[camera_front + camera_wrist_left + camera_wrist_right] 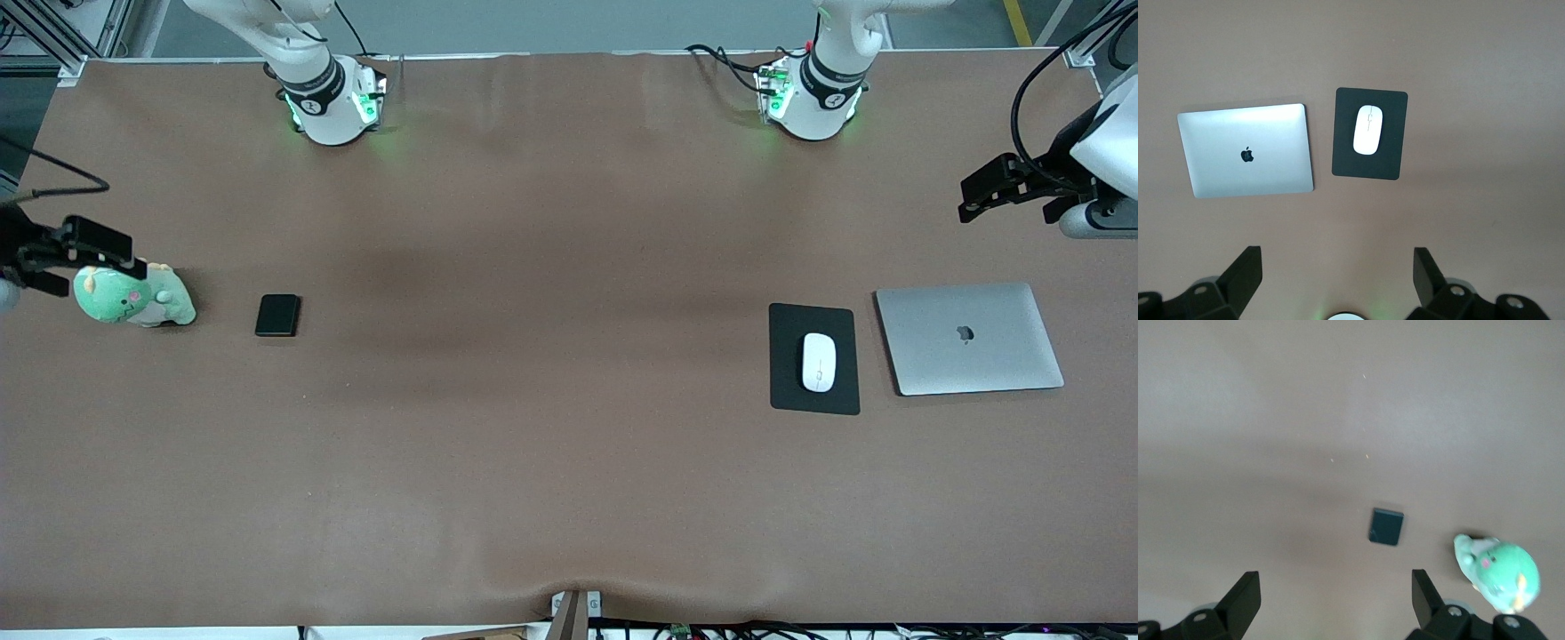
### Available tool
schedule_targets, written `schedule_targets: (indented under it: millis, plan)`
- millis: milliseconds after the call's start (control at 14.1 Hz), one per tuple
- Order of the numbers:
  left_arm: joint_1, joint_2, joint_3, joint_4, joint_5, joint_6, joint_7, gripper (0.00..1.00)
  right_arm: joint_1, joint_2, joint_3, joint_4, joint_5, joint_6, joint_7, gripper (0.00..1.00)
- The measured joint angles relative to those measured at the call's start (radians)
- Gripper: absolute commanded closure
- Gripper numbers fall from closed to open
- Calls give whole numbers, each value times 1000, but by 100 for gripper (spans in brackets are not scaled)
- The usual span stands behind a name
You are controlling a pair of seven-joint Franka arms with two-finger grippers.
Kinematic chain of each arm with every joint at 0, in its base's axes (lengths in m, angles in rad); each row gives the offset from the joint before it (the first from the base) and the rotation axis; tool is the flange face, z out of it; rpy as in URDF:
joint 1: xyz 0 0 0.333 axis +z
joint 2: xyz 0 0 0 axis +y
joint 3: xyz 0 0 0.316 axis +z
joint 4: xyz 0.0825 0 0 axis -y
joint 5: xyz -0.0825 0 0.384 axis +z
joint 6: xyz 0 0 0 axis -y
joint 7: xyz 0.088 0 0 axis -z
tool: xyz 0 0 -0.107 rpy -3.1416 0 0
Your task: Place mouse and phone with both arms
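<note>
The white mouse [819,362] lies on a black mouse pad [813,400] toward the left arm's end of the table; it also shows in the left wrist view [1368,129]. The small black phone [277,315] lies flat toward the right arm's end and shows in the right wrist view [1387,527]. My left gripper [976,201] hangs open and empty high over the table's end by the laptop; its view shows it [1338,267] with the jaws spread wide. My right gripper [124,253] hangs open and empty over the plush toy; its view shows it [1336,587] spread wide.
A closed silver laptop [969,338] lies beside the mouse pad, toward the left arm's end. A green plush toy [133,298] sits beside the phone at the right arm's end. The brown table cover [551,356] is bare between the two groups.
</note>
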State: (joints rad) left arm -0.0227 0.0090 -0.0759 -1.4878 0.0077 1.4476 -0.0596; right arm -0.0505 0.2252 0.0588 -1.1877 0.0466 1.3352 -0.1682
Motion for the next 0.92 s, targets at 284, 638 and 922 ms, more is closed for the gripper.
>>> schedule_targets:
  millis: [284, 638, 922]
  plan:
    - [-1, 0, -5, 0, 0, -1, 0, 0, 18, -79, -17, -18, -23, -86, 2, 0]
    - [0, -3, -12, 0, 0, -4, 0, 0, 35, -142, -70, -129, -22, -81, 1, 0]
    - [0, -3, -12, 0, 0, -7, 0, 0, 75, -161, -108, -162, -21, -73, 1, 0]
